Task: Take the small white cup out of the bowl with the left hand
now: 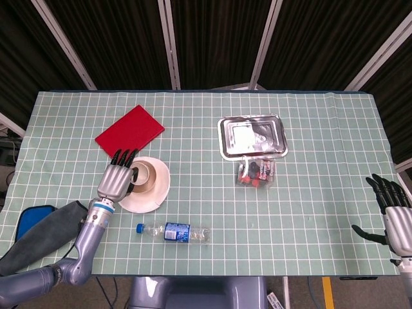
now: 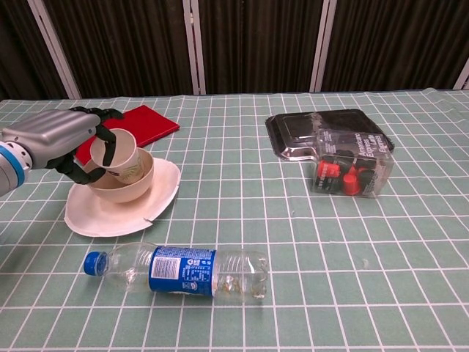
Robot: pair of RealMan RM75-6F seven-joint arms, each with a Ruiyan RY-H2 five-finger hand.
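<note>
Chest view: small white cup [image 2: 116,151] is pinched by left hand [image 2: 67,144], tilted inside beige ceramic bowl [image 2: 124,182]. Bowl could be dragged if rim is snagged.

The table covering [image 2: 308,242] was a matt green cloth with a white grid. The left hand [image 2: 58,143] had a smooth, brushed-metal shell with dark fingers [image 2: 88,117] (material could not be told). The small white cup [image 2: 116,152] and bowl [image 2: 130,183] looked smooth and slightly glossy. The bottle [image 2: 176,270] was clear, shiny plastic, as was the container [image 2: 350,170]. The red book [image 2: 132,126] was matt.
</note>
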